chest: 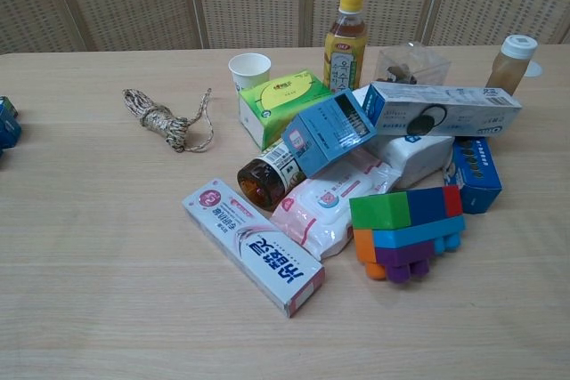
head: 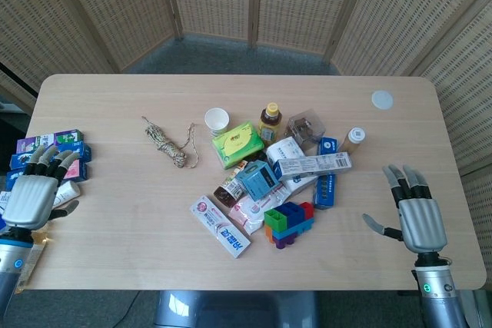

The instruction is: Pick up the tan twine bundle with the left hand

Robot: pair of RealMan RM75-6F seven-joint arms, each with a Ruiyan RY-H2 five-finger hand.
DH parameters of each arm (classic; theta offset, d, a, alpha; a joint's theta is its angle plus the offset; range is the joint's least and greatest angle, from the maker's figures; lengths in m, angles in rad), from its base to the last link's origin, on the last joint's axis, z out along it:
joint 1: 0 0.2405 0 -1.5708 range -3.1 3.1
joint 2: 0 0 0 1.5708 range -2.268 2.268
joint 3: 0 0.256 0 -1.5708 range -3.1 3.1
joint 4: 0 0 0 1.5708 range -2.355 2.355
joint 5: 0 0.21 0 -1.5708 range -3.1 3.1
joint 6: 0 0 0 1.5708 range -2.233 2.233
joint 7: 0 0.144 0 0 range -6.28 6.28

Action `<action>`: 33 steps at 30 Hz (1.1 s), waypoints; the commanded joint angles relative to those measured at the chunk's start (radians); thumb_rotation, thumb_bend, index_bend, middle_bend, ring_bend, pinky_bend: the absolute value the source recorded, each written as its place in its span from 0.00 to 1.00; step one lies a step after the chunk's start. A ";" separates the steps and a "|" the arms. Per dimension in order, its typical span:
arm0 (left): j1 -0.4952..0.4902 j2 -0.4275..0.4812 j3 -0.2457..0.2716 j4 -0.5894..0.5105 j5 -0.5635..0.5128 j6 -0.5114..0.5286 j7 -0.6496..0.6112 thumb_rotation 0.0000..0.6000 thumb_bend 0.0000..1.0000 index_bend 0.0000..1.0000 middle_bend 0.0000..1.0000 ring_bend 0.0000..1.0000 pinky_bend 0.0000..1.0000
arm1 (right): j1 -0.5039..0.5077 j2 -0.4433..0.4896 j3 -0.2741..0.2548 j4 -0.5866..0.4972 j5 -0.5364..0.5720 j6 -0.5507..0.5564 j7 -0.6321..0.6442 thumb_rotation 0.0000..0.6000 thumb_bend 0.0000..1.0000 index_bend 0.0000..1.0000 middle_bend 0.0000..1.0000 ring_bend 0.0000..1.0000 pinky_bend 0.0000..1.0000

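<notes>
Tan twine bundle [head: 166, 143] lay left of frame centre, apart from the clutter. Left hand [head: 33, 194] at the left edge was released, empty. Twine judged light, soft (loose tail); grasp the wrapped middle.
</notes>
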 commanded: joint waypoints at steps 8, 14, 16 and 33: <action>-0.225 -0.102 -0.076 0.110 -0.151 -0.297 0.121 1.00 0.22 0.14 0.19 0.08 0.00 | -0.005 0.003 0.003 0.000 0.019 -0.003 -0.007 0.00 0.19 0.00 0.11 0.00 0.00; -0.349 -0.218 -0.108 0.230 -0.244 -0.421 0.187 1.00 0.22 0.13 0.19 0.08 0.00 | -0.027 0.023 0.002 -0.003 0.039 0.015 -0.008 0.00 0.19 0.00 0.11 0.00 0.00; -0.383 -0.259 -0.113 0.276 -0.268 -0.453 0.202 1.00 0.23 0.13 0.19 0.08 0.00 | -0.034 0.030 0.001 -0.006 0.045 0.021 -0.008 0.00 0.19 0.00 0.11 0.00 0.00; -0.621 -0.639 -0.136 0.760 -0.442 -0.672 0.219 1.00 0.22 0.15 0.22 0.11 0.00 | -0.063 0.070 0.013 -0.021 0.091 0.033 -0.011 0.00 0.19 0.00 0.11 0.00 0.00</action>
